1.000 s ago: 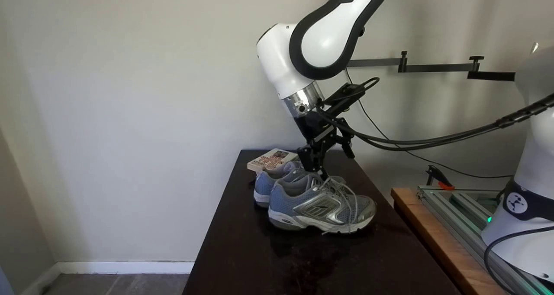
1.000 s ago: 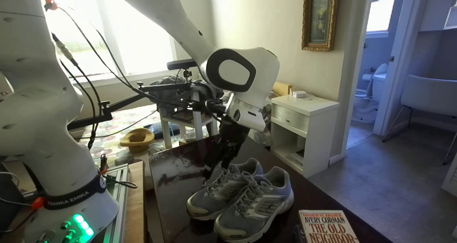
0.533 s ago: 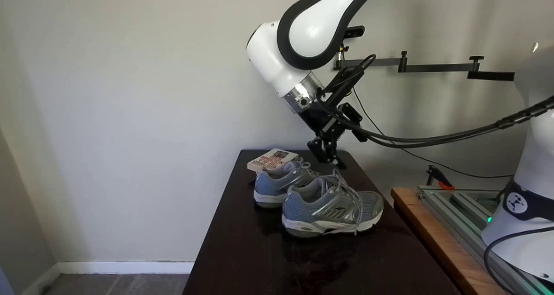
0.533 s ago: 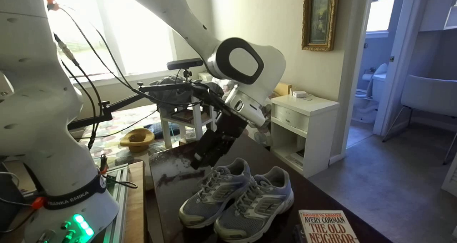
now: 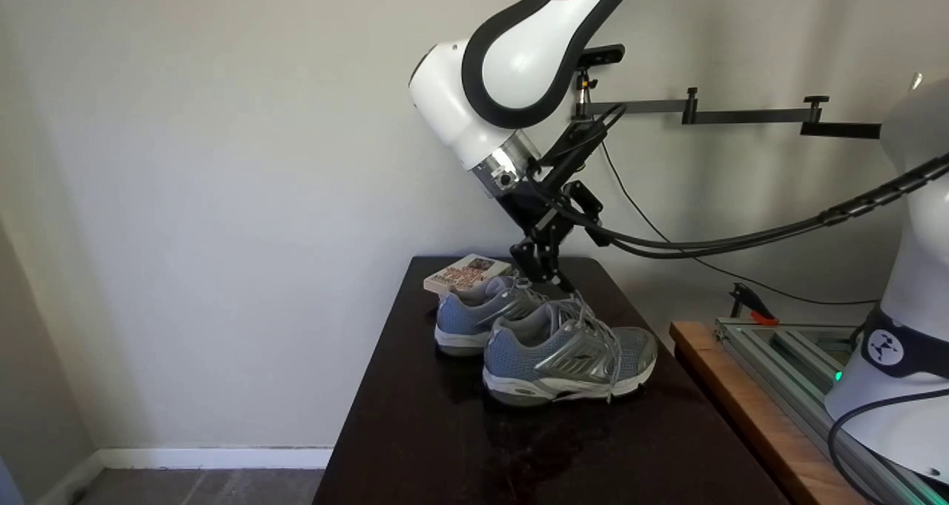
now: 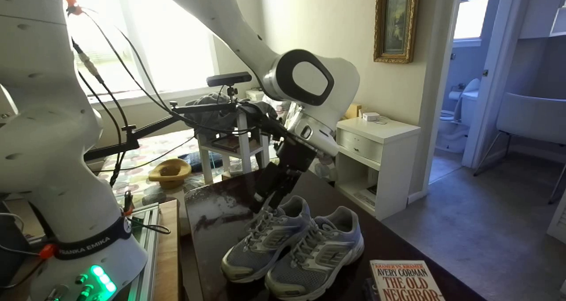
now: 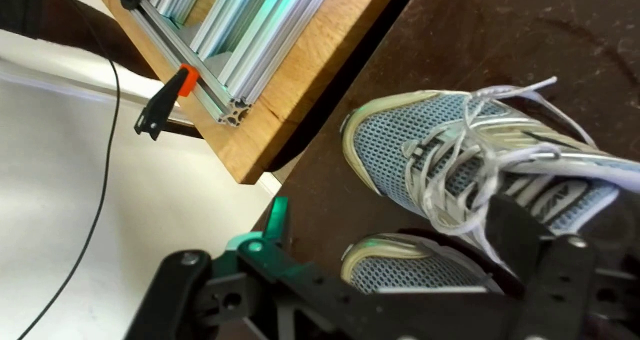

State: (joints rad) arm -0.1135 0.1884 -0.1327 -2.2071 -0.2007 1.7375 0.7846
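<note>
The wrist view shows a shoe (image 7: 450, 155) below the gripper (image 7: 391, 212), grey and pale blue, with its laces (image 7: 487, 180) lying in loose loops. The fingers (image 7: 276, 220) stand wide apart and nothing is pinched between them; one of them covers a part of the laces, but whether it touches them I cannot tell. In both exterior views this shoe stands upright on its sole under the gripper, its toe toward the robot's base (image 5: 908, 434). The second shoe (image 6: 320, 252) stands just beside it, a little farther from the gripper, also sole down.

As I judge, this is a moment without grasp: the two shoes are already side by side as a pair, and no hold on either one is made yet. If the laces have a knot, I cannot make it out.

Past the second shoe, farther from the gripper, a book (image 6: 404, 279) lies with its printed face up on the dark table (image 5: 400, 423), which is shiny and shows some worn patches. On the base side of the gripper, just beyond the table edge, there is a wooden bench (image 7: 310, 60) with metal rails (image 7: 270, 45) and a clamp (image 7: 162, 100). In an exterior view, well behind the gripper, I see a bed (image 6: 170, 139), a yellow hat (image 6: 170, 173), a white nightstand (image 6: 400, 173) and a framed picture (image 6: 396, 22).
</note>
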